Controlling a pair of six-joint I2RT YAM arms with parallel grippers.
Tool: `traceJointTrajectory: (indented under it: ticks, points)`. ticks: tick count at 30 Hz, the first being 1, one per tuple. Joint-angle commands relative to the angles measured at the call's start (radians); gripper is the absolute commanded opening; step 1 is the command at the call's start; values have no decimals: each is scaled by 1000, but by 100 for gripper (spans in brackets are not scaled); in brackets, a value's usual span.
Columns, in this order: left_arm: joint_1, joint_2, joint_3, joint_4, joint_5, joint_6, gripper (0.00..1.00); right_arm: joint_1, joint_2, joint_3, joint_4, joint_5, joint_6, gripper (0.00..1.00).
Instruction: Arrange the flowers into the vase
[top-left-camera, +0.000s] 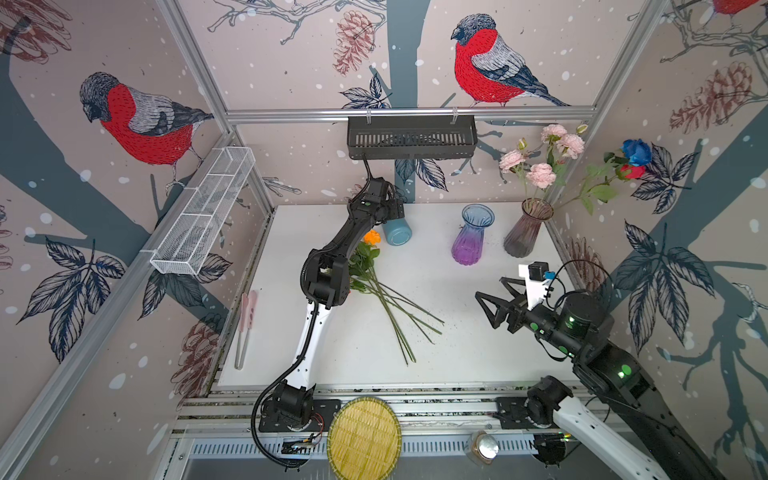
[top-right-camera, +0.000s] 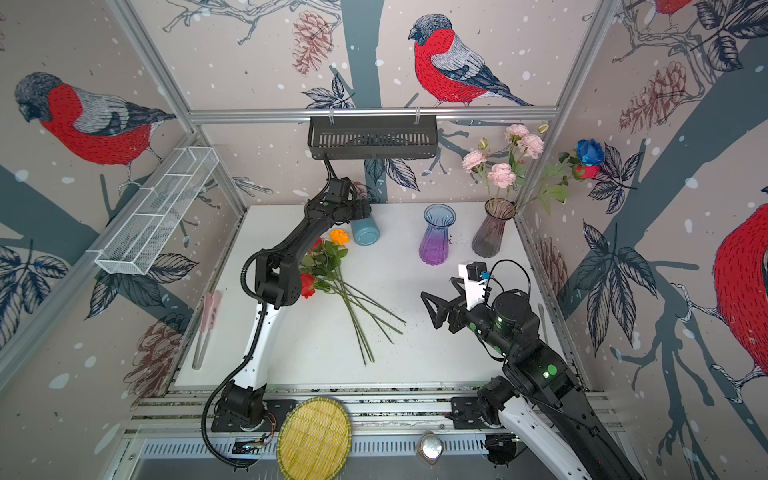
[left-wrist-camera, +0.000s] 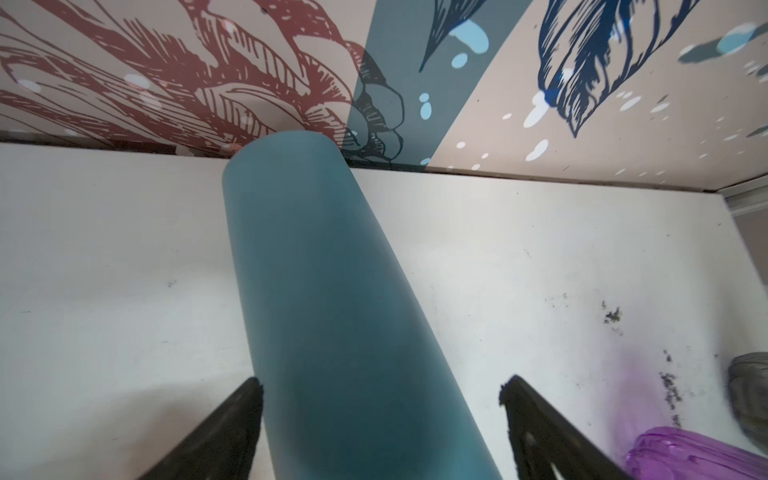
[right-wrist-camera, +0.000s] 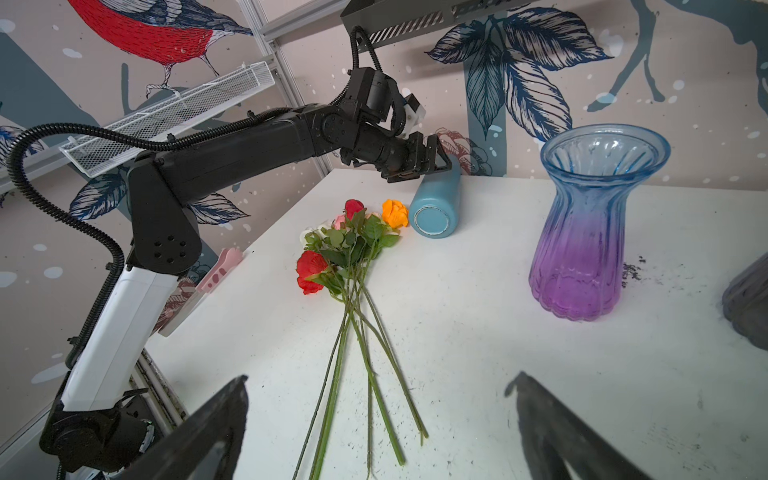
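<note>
A bunch of loose flowers (top-left-camera: 365, 262) lies flat on the white table (top-left-camera: 457, 357) just left of centre in both top views. Their red, orange and pale heads point toward the back wall and are partly hidden by the left arm, while the green stems fan out toward the front edge. In the upper middle of the frame, the left gripper (left-wrist-camera: 384, 379) straddles a teal bottle (top-left-camera: 398, 236) that lies on its side by the back wall. Its jaws are spread to either side, and the left wrist view shows a clear gap between one finger and the bottle, so nothing is clamped. The right gripper (top-left-camera: 490, 287) hangs above the table at centre right, jaws wide apart and gripping nothing, its tips turned toward the stems. Right of the bottle stands a blue-and-purple vase (top-left-camera: 473, 239), upright. Further right, near the table's back corner, a smoky vase (top-left-camera: 528, 227) holds pink blooms (top-left-camera: 540, 174). It also holds a blue rose (top-left-camera: 637, 151) and a red rose (top-left-camera: 633, 171) that lean toward the right wall. A woven yellow tray (top-left-camera: 363, 436) sits at bottom centre.
</note>
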Motion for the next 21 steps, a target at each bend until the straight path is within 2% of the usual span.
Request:
traceJointTrajectory:
  ticks: [1,8,18,21]
  points:
    - [-11,16,1,-81,-69,62,91,0,-1,9,12,4,-3,99]
    - [-13,16,-5,-182,-143,136,91,0,5,-5,16,17,-19,99]
    - [16,-51,-23,-247,-209,184,83,0,-2,-28,21,25,-20,99]
    - [31,-67,-30,-244,-176,170,84,0,-3,-27,21,25,-22,99]
